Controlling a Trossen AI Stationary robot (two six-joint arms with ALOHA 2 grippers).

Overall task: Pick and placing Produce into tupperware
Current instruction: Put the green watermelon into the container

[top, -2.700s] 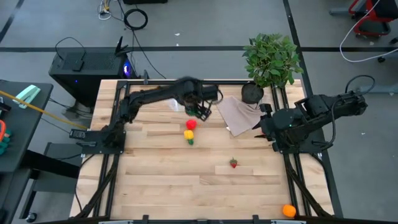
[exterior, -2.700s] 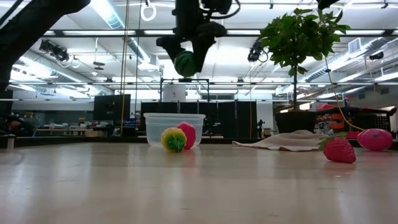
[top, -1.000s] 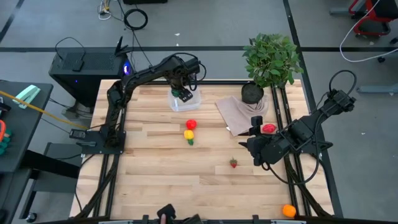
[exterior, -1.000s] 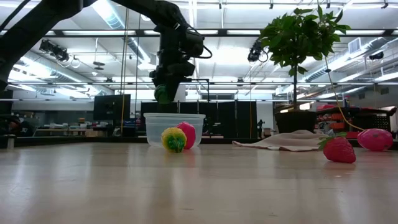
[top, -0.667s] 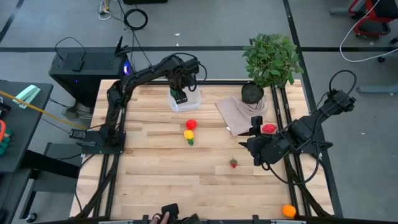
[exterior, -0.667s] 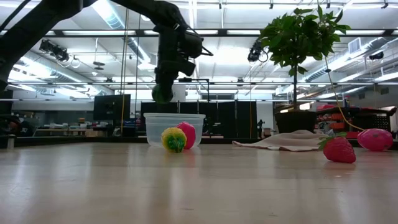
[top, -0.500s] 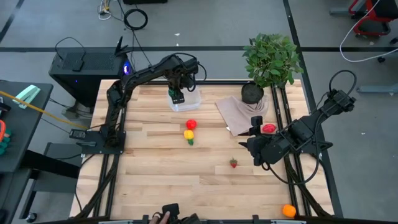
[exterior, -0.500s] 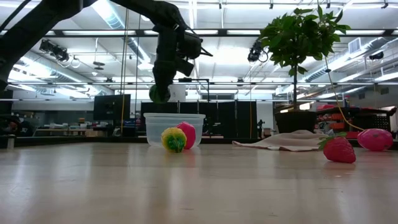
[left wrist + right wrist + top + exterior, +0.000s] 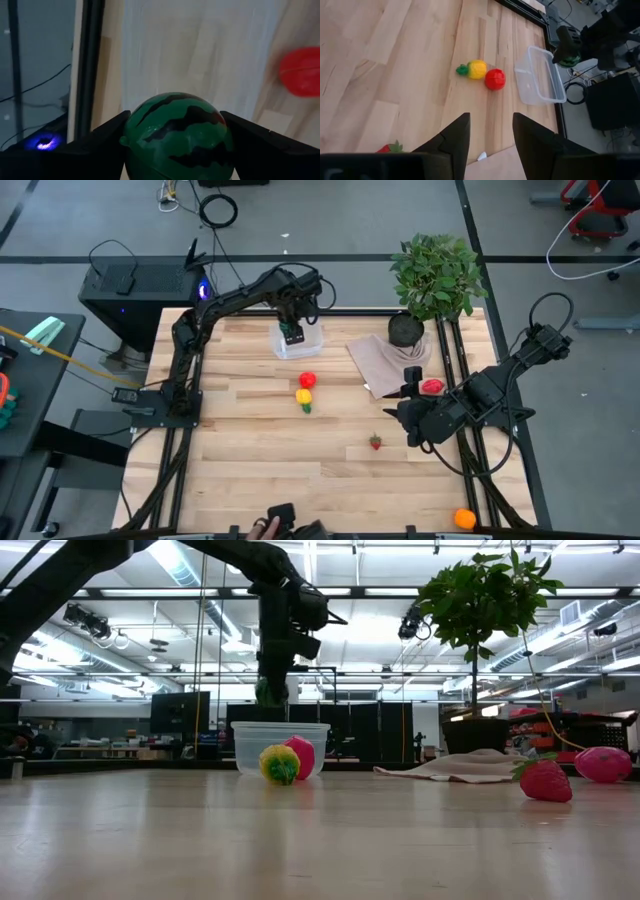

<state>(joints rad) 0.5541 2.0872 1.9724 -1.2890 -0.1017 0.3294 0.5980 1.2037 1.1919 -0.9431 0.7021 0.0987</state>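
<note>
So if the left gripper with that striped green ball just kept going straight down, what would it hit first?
Most likely the clear tupperware. The left gripper hangs over it, shut on the striped green ball, and its wrist view shows the tub's bare floor straight ahead, though depth is hard to judge.

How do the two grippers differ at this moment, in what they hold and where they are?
The left gripper is shut on the striped green ball; the right gripper is open and holds nothing. The left gripper hangs above the tupperware at the table's far edge; the right gripper sits by the right rail, near the strawberry. Both are clear of the table top.
</note>
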